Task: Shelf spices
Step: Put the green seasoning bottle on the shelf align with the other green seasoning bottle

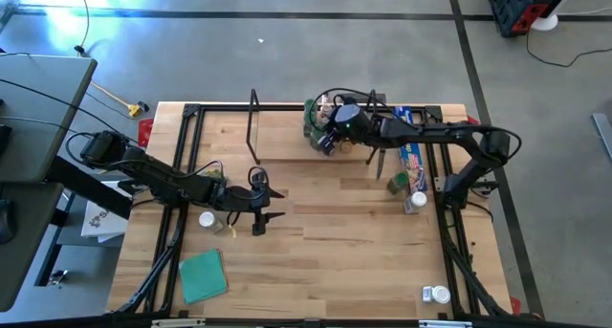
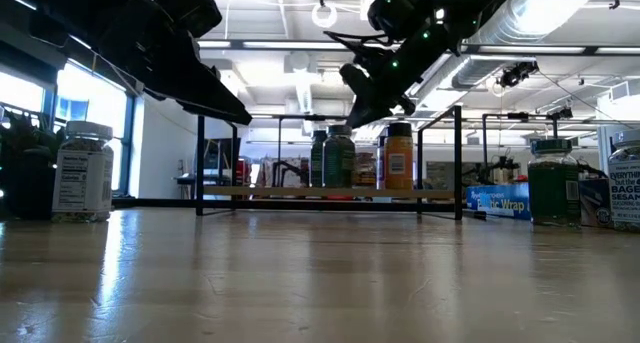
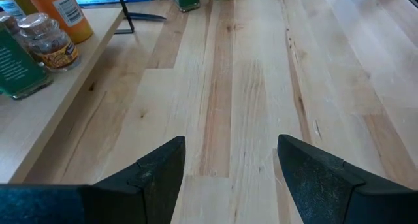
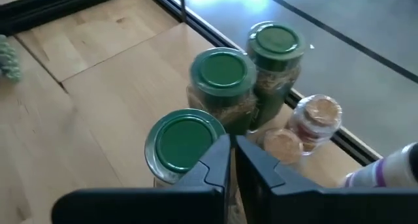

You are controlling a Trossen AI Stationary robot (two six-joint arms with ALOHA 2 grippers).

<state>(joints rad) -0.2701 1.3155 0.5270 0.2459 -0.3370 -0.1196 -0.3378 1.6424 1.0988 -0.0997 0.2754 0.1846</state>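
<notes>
We see the low wooden shelf with black metal end frames (image 1: 287, 137) at the table's far edge, green-lidded clear spice jars (image 4: 222, 74) clustered on it. Our right gripper (image 4: 233, 152) hovers above them, jaws pinched together, empty. The left gripper (image 3: 228, 165), spread wide, waits mid-table.
</notes>
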